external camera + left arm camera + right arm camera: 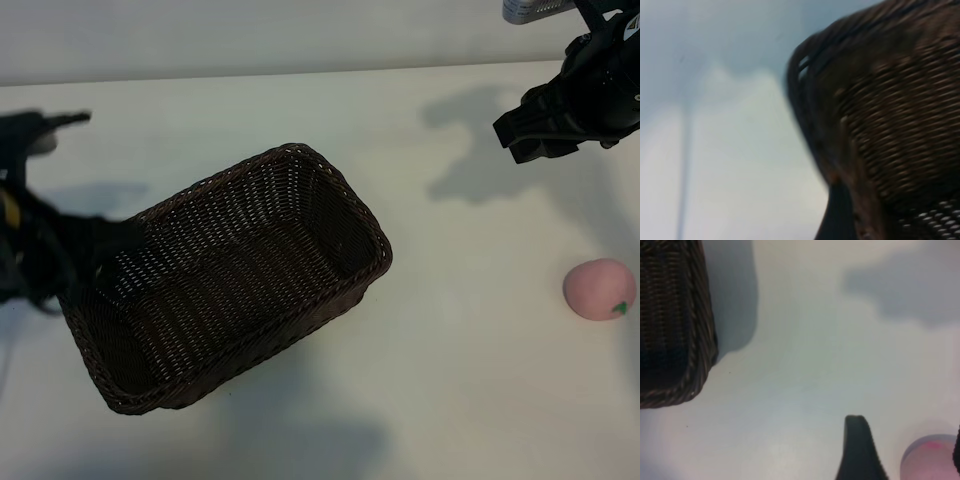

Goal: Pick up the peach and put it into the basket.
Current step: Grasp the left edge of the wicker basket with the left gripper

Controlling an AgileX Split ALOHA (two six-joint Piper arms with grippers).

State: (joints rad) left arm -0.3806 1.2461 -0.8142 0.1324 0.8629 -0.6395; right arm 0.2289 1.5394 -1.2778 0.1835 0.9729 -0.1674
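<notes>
The pink peach point(600, 288) lies on the white table near the right edge, well apart from the basket. My right gripper point(508, 140) hangs open at the back right, above and behind the peach and not touching it. In the right wrist view the peach point(927, 460) shows between the spread fingers point(857, 450). The dark brown wicker basket point(360, 215) stands left of centre with nothing in it. My left gripper point(110, 245) is at the basket's left end, open. One dark finger point(837, 215) lies close beside the woven basket wall point(890, 115).
Bare white tabletop point(470, 330) stretches between the basket and the peach. A pale wall runs along the table's far edge. The basket's corner point(675, 340) shows in the right wrist view, far from that gripper.
</notes>
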